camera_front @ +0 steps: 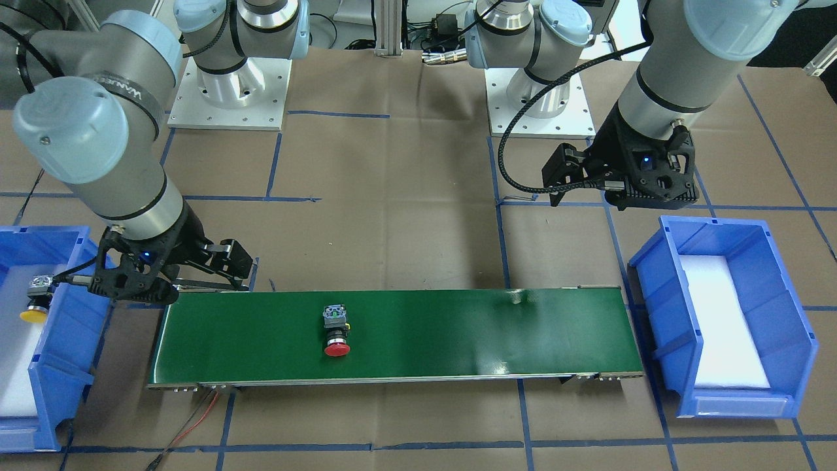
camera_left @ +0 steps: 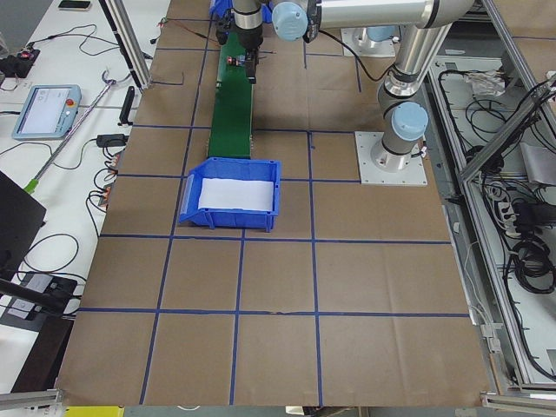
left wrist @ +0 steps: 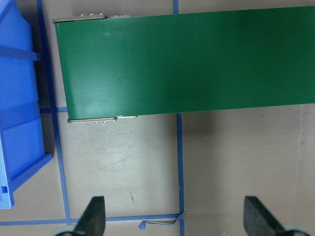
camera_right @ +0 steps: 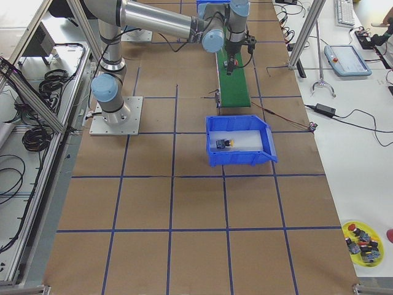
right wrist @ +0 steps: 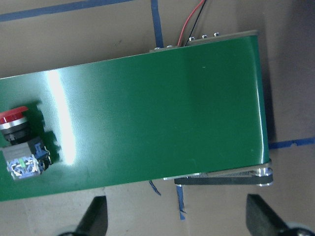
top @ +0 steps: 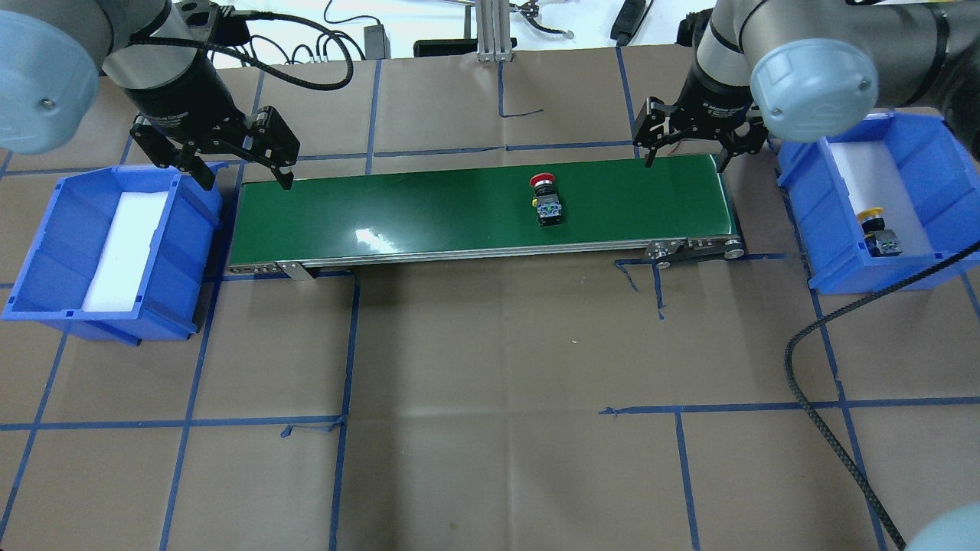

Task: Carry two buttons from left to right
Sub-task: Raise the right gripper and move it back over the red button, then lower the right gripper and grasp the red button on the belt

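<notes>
The left gripper [top: 246, 179] is held spread and empty above the paper-covered table [top: 490, 344], just beside one end of the green belt [top: 429, 210]. In its wrist view both fingertips [left wrist: 96, 219] are seen over brown paper. The belt's end is found ahead of them, and the left bin [top: 46, 252] lies off to one finger's side. A white foam pad [top: 126, 245] is seen inside that bin.

The right gripper [top: 685, 159] is likewise held wide apart, with nothing between its fingers, beside the belt's other end. The red button [top: 543, 200] is laid on its side on the belt, ahead of this gripper and off toward the belt's middle, clear of both fingers. Its cap is turned away from the gripper and its contact block toward it.

The yellow button [top: 877, 229] is found in the right bin [top: 796, 184], past the belt's end on this gripper's outer side. It is laid on its side on white foam, apart from the gripper.
</notes>
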Available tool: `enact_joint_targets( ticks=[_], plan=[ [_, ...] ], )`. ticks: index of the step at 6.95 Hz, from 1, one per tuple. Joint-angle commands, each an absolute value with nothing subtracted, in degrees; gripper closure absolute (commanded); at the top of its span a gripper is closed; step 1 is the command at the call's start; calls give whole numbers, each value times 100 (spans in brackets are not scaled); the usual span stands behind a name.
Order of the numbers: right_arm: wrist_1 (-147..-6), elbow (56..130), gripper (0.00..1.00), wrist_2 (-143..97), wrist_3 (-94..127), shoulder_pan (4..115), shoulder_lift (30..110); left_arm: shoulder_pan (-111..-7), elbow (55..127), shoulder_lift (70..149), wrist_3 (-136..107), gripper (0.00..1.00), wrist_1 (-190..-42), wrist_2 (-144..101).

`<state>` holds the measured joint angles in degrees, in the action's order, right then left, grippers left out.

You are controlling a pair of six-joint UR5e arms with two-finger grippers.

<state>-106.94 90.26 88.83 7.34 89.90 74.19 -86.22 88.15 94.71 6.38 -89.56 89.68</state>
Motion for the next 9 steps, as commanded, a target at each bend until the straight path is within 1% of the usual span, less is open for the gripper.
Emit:
enact_joint_targets(
  ticks=[1,9],
  plan=[
    [-11083,9009,1,8912,1149,9324,7120,-8622,8815,9466,642,0,-8956,8974],
    [-11364,9000,1,8842,1169,9343,6706,-8622,8815,9475,642,0,-8956,8974]
  ],
)
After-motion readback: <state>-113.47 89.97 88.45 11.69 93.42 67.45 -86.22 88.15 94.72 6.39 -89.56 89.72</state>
